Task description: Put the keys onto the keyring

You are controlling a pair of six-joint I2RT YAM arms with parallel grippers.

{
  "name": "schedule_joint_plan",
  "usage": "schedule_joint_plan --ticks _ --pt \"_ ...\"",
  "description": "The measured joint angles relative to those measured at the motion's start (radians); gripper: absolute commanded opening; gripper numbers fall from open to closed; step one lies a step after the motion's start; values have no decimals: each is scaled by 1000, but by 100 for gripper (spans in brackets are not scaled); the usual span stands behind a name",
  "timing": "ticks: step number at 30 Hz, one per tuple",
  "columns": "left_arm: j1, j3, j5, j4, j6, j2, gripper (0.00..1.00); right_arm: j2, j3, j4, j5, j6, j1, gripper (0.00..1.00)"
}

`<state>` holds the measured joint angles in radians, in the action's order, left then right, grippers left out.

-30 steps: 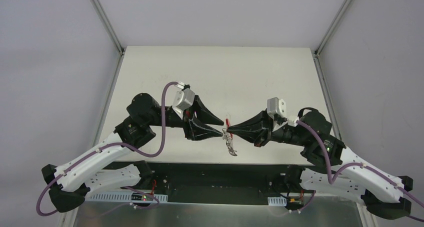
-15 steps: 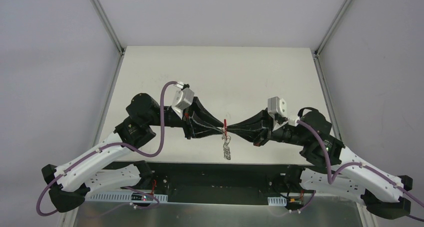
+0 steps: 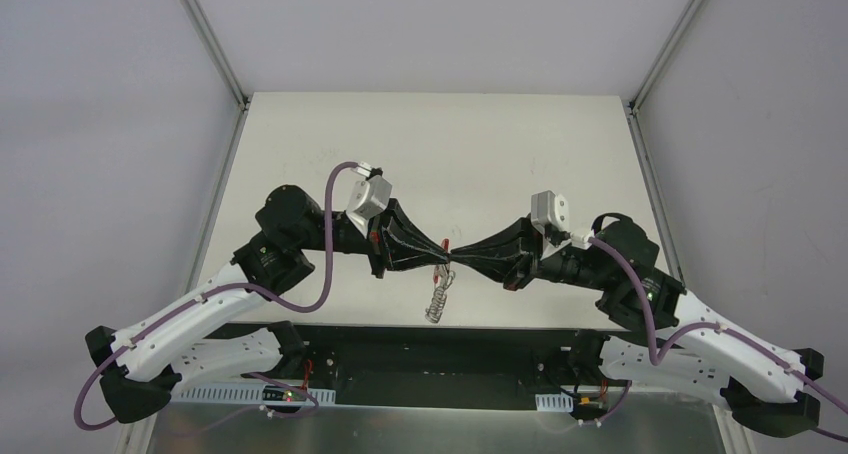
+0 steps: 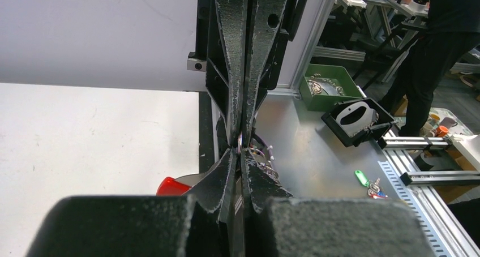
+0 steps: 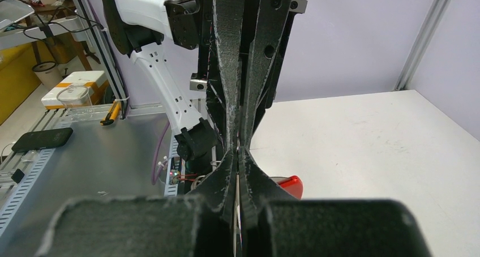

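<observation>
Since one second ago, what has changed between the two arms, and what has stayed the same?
The left gripper, whose fingers stood apart, closed them on the keyring, tip to tip with the right gripper. The hanging silver bunch swung from below the right fingers towards the left arm. The right fingers stayed shut on the keyring, and both arms hardly moved.

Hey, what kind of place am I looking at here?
Most likely a robotics lab or workshop. A white table sits between plain walls framed by aluminium posts, a metal bench beside it carries a green bin of small parts, and a person stands among cluttered workstations behind.
</observation>
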<state>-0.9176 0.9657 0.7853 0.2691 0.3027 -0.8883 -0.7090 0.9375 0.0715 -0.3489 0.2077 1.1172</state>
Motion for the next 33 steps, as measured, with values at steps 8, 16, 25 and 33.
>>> schedule_joint_plan --ticks 8,16,25,33 --pt "0 4 -11 -37 -10 0 0 0 13 -47 13 -8 0 13" --pt "-6 112 -31 -293 -71 -45 0 -81 272 -448 34 17 0 27" --pt "-6 270 16 -589 -161 -167 0 -261 497 -787 26 44 0 27" --pt "-6 352 47 -766 -211 -237 0 -325 504 -883 13 48 0 26"
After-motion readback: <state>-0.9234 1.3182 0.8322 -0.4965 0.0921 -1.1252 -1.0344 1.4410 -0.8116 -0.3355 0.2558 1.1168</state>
